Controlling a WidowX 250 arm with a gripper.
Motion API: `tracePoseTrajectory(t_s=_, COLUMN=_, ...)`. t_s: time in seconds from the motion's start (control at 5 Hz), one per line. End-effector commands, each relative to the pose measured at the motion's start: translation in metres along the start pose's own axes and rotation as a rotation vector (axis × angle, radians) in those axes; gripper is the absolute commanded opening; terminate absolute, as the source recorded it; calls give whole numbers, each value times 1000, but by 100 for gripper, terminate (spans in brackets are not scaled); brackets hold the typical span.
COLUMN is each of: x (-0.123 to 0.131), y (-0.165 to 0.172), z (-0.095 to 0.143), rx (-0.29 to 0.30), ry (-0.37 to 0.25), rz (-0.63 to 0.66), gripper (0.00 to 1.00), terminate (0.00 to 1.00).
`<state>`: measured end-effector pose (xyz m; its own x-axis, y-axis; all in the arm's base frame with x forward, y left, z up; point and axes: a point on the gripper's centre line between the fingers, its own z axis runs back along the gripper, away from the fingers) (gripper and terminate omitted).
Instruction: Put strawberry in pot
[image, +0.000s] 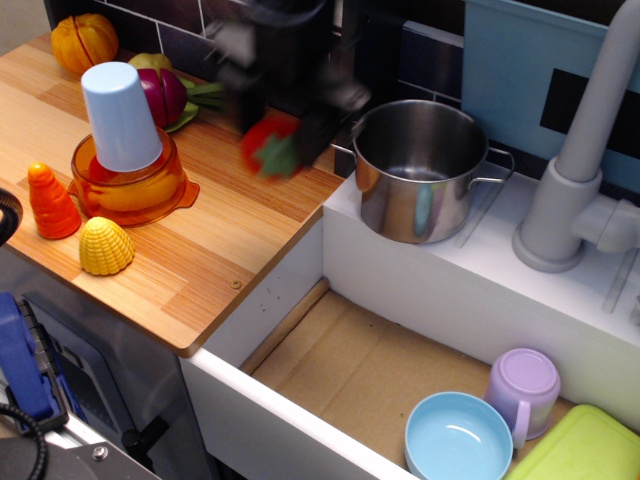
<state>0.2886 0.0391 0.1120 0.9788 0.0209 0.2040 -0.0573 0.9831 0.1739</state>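
The red strawberry (272, 146) with its green leaf cap hangs in the air, held between the fingers of my gripper (276, 140). The arm is motion-blurred above the back of the wooden counter. The strawberry is just left of the steel pot (420, 170), at about rim height. The pot stands on the white sink ledge with its two wire handles showing, and it looks empty inside.
An orange translucent bowl (135, 190) with an upturned light-blue cup (120, 115), an orange carrot (50, 200) and yellow corn (106, 246) sit on the wooden counter (210, 270). A grey faucet (580, 170) stands right of the pot. A blue bowl (458, 436), purple cup (522, 386) and green lid lie in the sink.
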Motion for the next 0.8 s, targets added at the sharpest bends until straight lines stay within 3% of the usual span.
tracePoseTrajectory(t_s=0.0, x=45, y=-19, z=23, rx=2, ry=-108, rz=-10, gripper=0, terminate=0)
tracePoseTrajectory(t_s=0.2, x=57, y=-22, z=15, rx=-33, ry=-163, rz=-4, gripper=0, terminate=0)
tracePoseTrajectory(t_s=0.4, x=58, y=-25, z=8, rx=28, ry=-243, rz=-11, gripper=0, terminate=0)
tracePoseTrajectory(t_s=0.6, x=59, y=-23, z=-2, rx=-29, ry=-348, rz=-60, gripper=100, terminate=0)
